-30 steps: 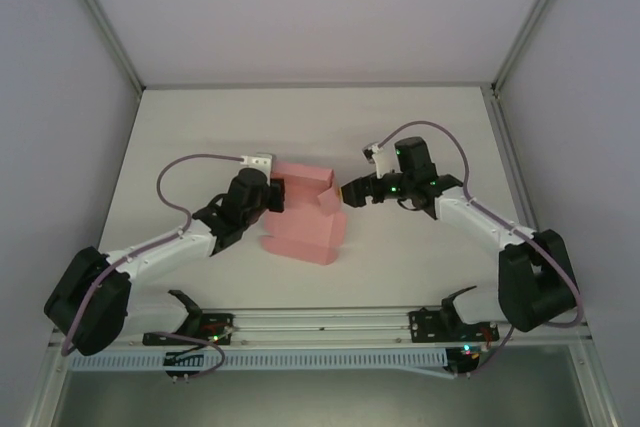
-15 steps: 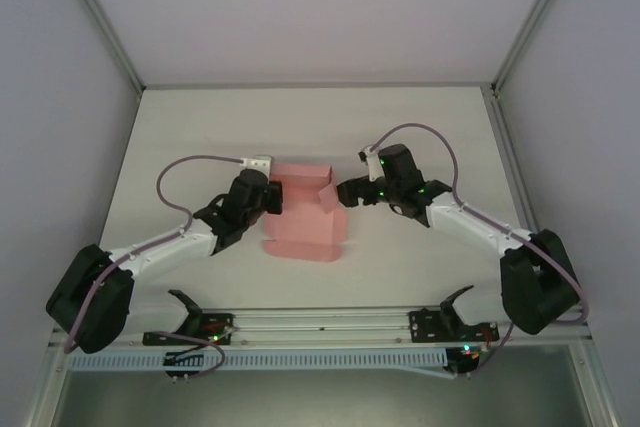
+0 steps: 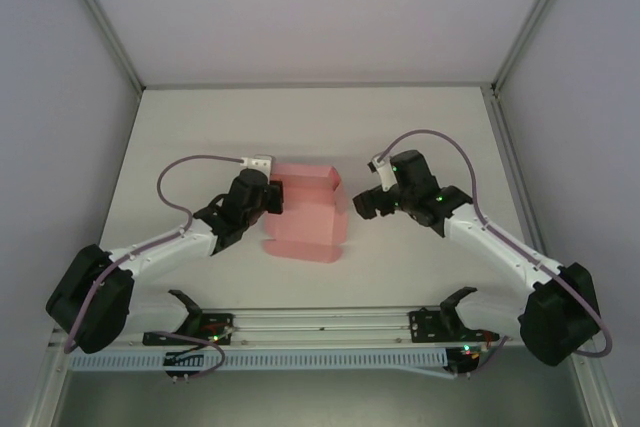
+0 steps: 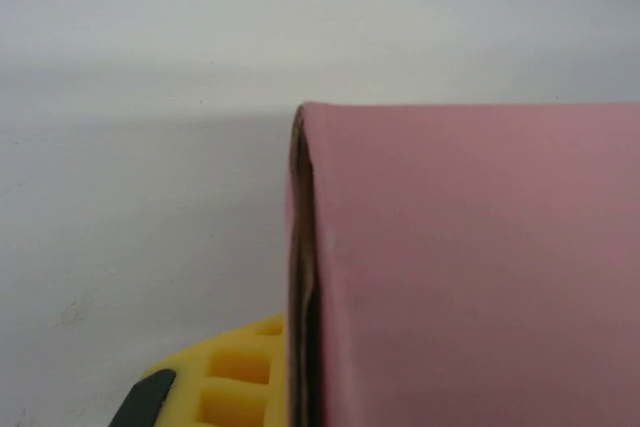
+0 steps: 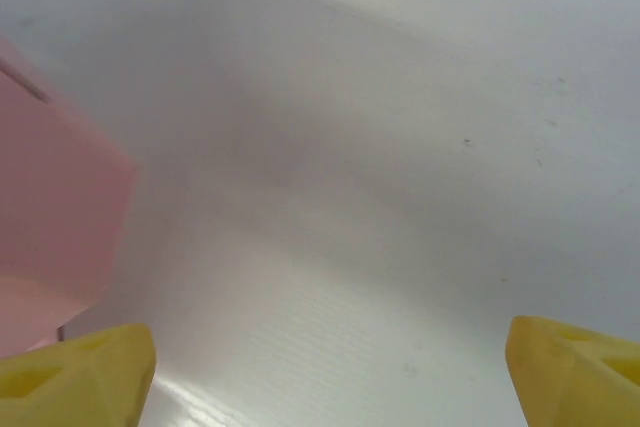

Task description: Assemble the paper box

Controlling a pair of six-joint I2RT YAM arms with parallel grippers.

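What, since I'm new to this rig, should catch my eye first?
The pink paper box, partly folded, sits in the middle of the table. The left gripper is shut on its left edge, while the right gripper hangs open just to its right, not touching it.

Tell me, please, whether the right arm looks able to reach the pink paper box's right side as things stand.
Probably yes: the right tool hangs open just right of the paper box, with only bare table between them.
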